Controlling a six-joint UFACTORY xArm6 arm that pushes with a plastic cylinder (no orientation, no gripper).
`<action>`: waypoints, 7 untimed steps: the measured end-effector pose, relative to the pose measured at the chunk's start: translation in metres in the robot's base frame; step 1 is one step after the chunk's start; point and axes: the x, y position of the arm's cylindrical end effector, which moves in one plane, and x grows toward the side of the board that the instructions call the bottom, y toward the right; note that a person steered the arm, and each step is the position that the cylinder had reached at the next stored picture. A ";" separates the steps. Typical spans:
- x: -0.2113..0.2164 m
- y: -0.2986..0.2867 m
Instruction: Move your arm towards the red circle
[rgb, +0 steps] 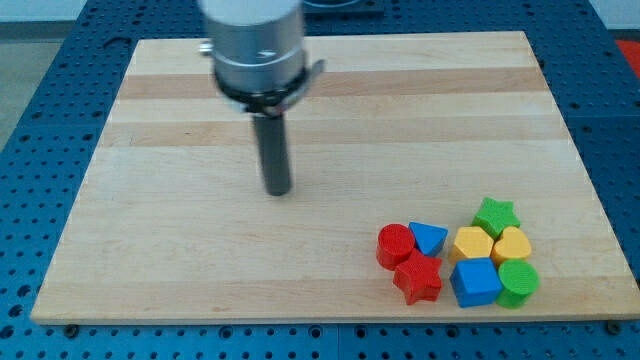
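Observation:
The red circle (394, 244) lies on the wooden board near the view's bottom right, at the left end of a cluster of blocks. My tip (277, 192) is the lower end of a dark rod hanging from the arm at the view's top. It stands on the board up and to the left of the red circle, well apart from it and touching no block.
Packed beside the red circle are a blue triangle (429, 238), a red star (418, 279), a yellow hexagon (472, 243), a blue cube (475, 282), a green star (495, 215), a yellow heart (513, 244) and a green circle (518, 282). The board's bottom edge (330, 318) runs just below them.

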 end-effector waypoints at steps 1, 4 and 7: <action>0.042 -0.037; 0.075 0.017; 0.075 0.115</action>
